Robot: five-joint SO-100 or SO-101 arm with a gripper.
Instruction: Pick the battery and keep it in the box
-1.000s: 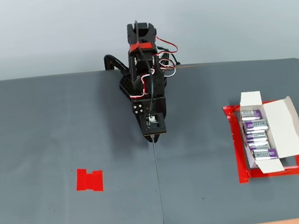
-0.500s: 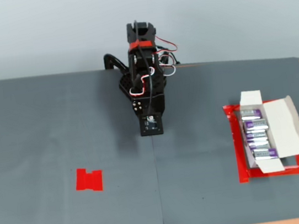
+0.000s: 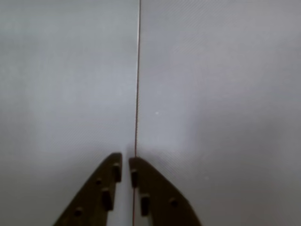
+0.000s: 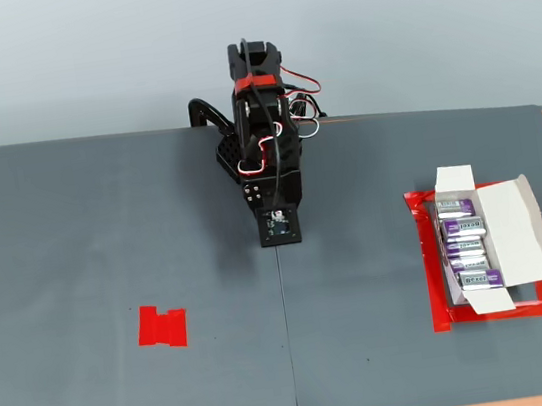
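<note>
The end effector (image 3: 125, 165) hung with its jaws pressed nearly together, empty, over the seam in the grey mat (image 4: 104, 236) on the worktop. Well off to the right in the fixed view, the box (image 4: 517, 229) lay open inside a red tape outline (image 4: 430, 271), batteries (image 4: 463, 227) stacked within.

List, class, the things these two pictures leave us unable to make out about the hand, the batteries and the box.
- Hand: in the fixed view the arm's body hides its fingers; only the wrist view shows them nearly closed and empty.
- Batteries: lettering too small in the fixed view; outside the wrist view.
- Box: its floor is covered by batteries, so any lower layer is hidden.
- Red tape patch: outside the wrist view.
</note>
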